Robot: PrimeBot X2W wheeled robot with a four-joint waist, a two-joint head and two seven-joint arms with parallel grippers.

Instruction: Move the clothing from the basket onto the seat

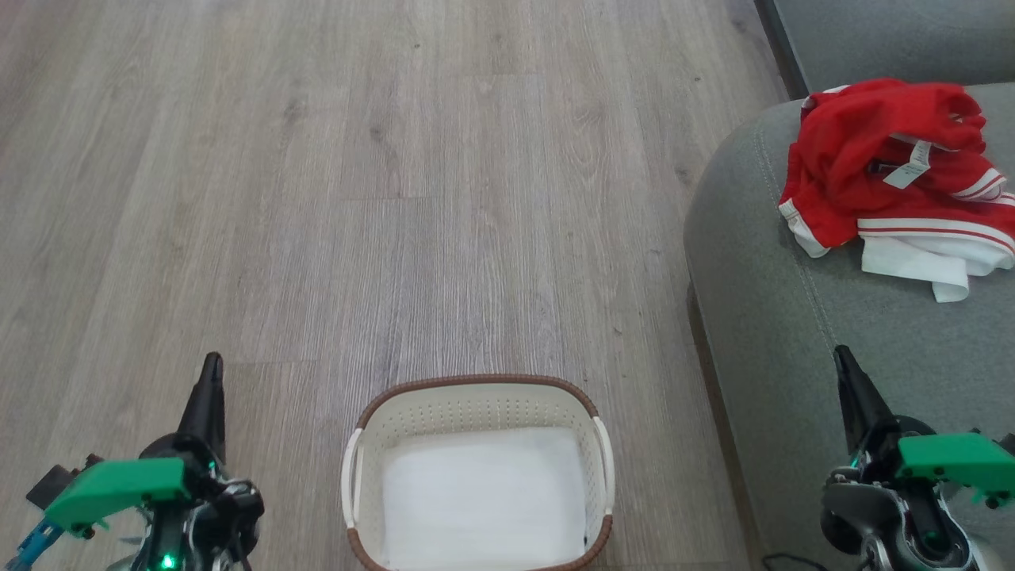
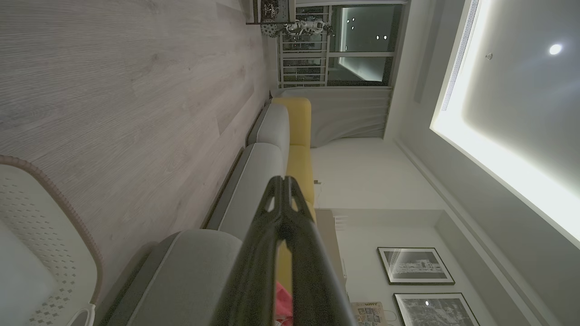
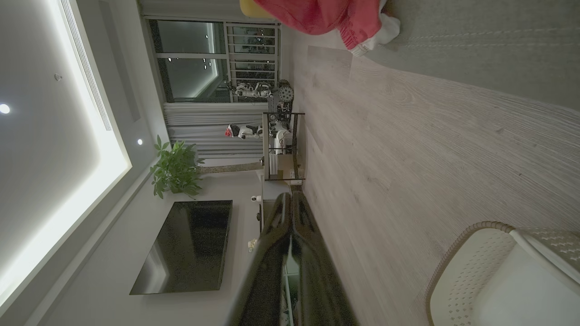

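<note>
Lying on the seat (image 1: 761,333): the clothing (image 1: 888,170), 2 red garments in 1 crumpled heap, with white bands and stripes on the near side and a small white label facing up.
Seat: a grey-green cushion at the right of the head view. Its rounded corner meets the floor (image 1: 396,198), and a stitched seam runs past the left of the heap.
Basket: the basket (image 1: 476,381) stands upright on the grey planks at the bottom centre, just beside the seat's edge and well apart from the clothing. Its brown rim and perforated walls frame a bare, flat white bottom.
Left gripper: the left gripper (image 1: 211,365) is at the lower left, over the floor and left of the basket. Its 2 dark fingers are pressed together into 1 point, gripping nothing.
Right gripper: the right gripper (image 1: 840,357) is at the lower right, its tip showing against the near part of the seat. Its fingers are closed tight against each other and its jaws are empty.
Left wrist view: the joined fingers (image 2: 283,190) point along the sofa, with the basket's rim at the left edge and 2 framed pictures (image 2: 414,266) on the wall.
Right wrist view: a red fold of clothing lies at the top edge on the cushion and the basket sits in the lower right corner. A dark screen (image 3: 186,246) and a plant (image 3: 176,170) are beyond.
</note>
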